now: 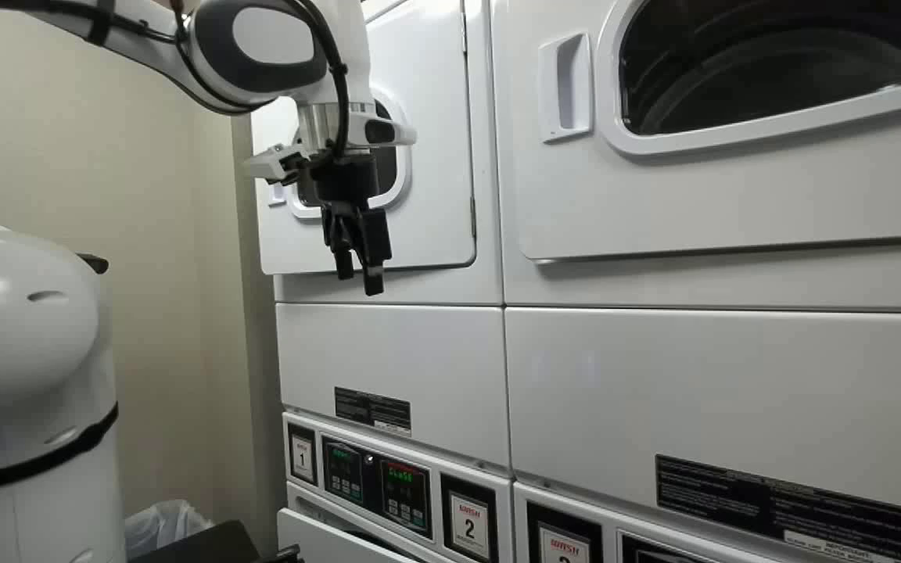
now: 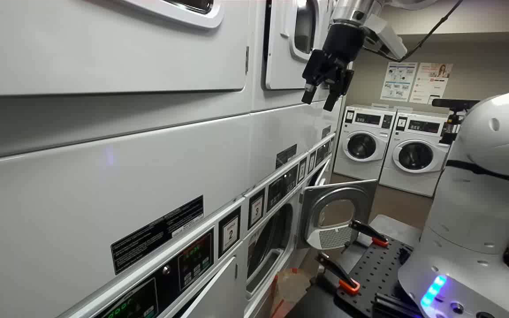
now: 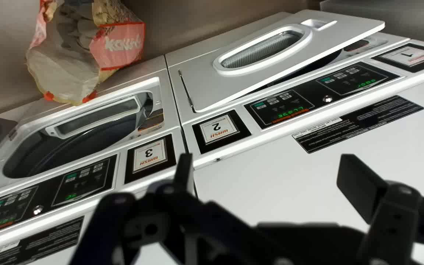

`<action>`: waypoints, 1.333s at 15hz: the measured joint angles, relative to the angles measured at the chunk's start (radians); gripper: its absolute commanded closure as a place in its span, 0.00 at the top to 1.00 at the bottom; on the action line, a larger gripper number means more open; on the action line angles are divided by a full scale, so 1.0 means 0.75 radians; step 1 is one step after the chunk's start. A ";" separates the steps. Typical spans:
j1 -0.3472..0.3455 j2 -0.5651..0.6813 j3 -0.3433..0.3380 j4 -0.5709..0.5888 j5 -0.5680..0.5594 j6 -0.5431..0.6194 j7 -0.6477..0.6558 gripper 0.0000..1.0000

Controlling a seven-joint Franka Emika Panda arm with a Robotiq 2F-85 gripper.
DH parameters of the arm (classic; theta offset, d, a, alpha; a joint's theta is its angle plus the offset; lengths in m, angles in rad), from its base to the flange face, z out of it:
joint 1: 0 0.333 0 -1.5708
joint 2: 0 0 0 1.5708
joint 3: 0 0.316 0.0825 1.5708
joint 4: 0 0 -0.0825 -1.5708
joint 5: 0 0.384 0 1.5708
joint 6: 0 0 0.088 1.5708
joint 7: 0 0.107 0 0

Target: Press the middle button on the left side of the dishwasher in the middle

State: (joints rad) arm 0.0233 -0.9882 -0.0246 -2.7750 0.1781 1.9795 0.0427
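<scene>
The washer-dryer, a white stacked machine (image 1: 693,203) with a big dark window (image 1: 771,78) and a black label plate (image 1: 787,500), stands at the right in an exterior view. It is the machine marked Wash 3 (image 3: 149,159) at the left of the upside-down wrist view. Its left control panel (image 3: 84,180) has a row of buttons, the middle button (image 3: 84,172) among them. This panel also shows small in an exterior view (image 2: 283,187). My gripper (image 1: 359,281) is open and empty, pointing down well above the control panels. In the wrist view, its fingers (image 3: 265,162) frame the adjoining machine's white panel.
The adjoining machine marked Wash 2 (image 3: 217,131) has its lower door (image 3: 263,62) ajar. Another door (image 2: 338,212) stands swung out. A plastic bag (image 3: 83,55) lies on the floor. Orange-tipped clamps (image 2: 347,282) sit on the perforated plate (image 2: 369,269) by the robot base (image 2: 466,212).
</scene>
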 measured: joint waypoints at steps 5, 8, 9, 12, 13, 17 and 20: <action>0.000 0.000 0.000 0.000 0.000 0.000 0.000 1.00; 0.000 0.000 0.000 0.000 0.000 0.000 0.000 1.00; -0.001 0.000 0.000 0.000 -0.001 0.001 -0.001 1.00; -0.029 0.019 -0.014 0.000 -0.042 0.046 -0.013 1.00; -0.049 0.036 -0.041 0.000 -0.062 0.086 -0.036 1.00; -0.148 0.157 -0.217 -0.001 -0.177 0.308 -0.212 1.00; -0.198 0.295 -0.364 -0.001 -0.245 0.507 -0.374 1.00</action>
State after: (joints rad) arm -0.1255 -0.7667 -0.2978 -2.7756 -0.0058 2.3600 -0.2379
